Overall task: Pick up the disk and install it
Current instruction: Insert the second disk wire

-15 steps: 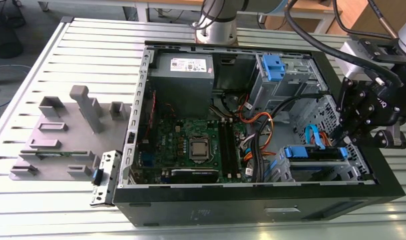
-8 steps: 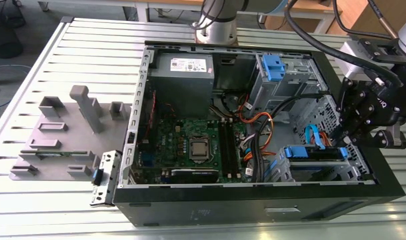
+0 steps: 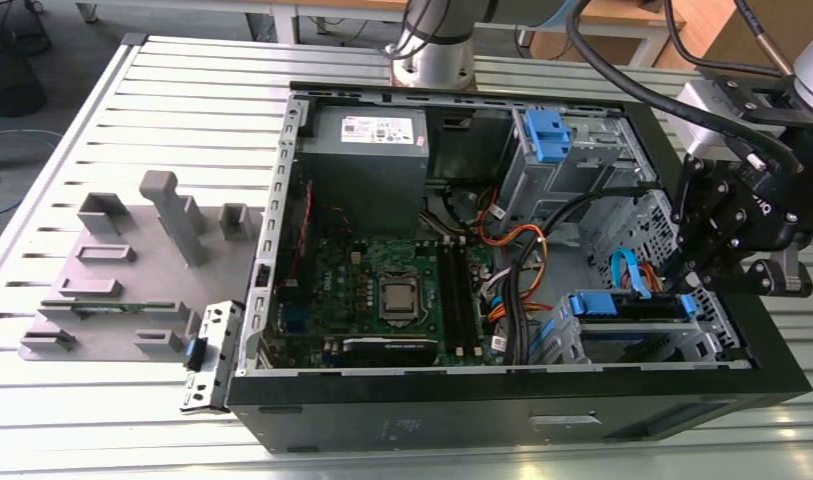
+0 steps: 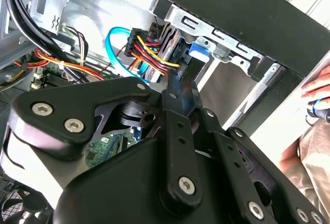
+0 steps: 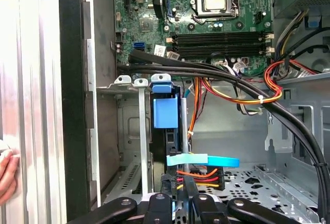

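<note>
The disk (image 5: pixel 166 111) stands on edge inside the drive cage of the open computer case (image 3: pixel 513 395), with its blue handle tab toward the motherboard. In the exterior view its blue rail (image 3: pixel 626 305) shows in the cage at the case's front right corner. My gripper (image 3: pixel 680 290) hangs just over that cage. In both wrist views its black fingers (image 5: pixel 186 190) come together at the disk's connector end, beside the plug with red, yellow and orange wires (image 4: pixel 149 53). The gripper (image 4: pixel 178 87) looks shut, its tips touching the drive's end.
A grey power-supply box (image 3: pixel 366 140) and the motherboard (image 3: pixel 393 280) fill the case's left half. A blue bracket (image 3: pixel 546 135) sits in the upper bay. Thick black cables (image 5: pixel 216 74) cross near the cage. A grey fixture (image 3: pixel 126 270) lies left of the case. A person's hand (image 5: pixel 6 175) rests outside the case wall.
</note>
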{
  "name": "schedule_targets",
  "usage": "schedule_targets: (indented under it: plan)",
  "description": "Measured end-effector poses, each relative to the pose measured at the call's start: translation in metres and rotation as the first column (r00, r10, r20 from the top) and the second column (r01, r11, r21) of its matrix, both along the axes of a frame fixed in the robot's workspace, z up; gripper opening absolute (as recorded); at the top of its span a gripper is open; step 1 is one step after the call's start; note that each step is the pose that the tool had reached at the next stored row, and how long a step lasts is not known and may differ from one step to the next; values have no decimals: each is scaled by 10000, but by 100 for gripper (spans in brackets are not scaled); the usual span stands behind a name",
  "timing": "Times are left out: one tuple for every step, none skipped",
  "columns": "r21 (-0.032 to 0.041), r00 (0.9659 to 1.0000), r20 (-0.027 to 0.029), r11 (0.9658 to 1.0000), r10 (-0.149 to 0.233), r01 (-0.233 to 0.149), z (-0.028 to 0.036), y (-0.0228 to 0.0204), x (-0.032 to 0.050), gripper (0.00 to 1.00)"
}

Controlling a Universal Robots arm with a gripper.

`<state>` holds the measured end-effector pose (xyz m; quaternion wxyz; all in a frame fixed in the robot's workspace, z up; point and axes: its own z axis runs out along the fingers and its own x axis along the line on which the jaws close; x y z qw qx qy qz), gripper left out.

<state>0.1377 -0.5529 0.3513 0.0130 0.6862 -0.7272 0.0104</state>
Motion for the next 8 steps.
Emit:
schedule_targets:
  plan:
    - [1,10000,0,10000,0,0,7,0,0,24]
    - [2,10000,0,10000,0,0,10,0,0,24]
    - [4,10000,0,10000,0,0,9,0,0,24]
    - [5,10000,0,10000,0,0,10,0,0,24]
    - [2,10000,0,10000,0,0,18,0,0,24]
    - [2,10000,0,10000,0,0,25,0,0,24]
    - [1,10000,0,10000,0,0,25,0,0,24]
    - [2,10000,0,10000,0,0,25,0,0,24]
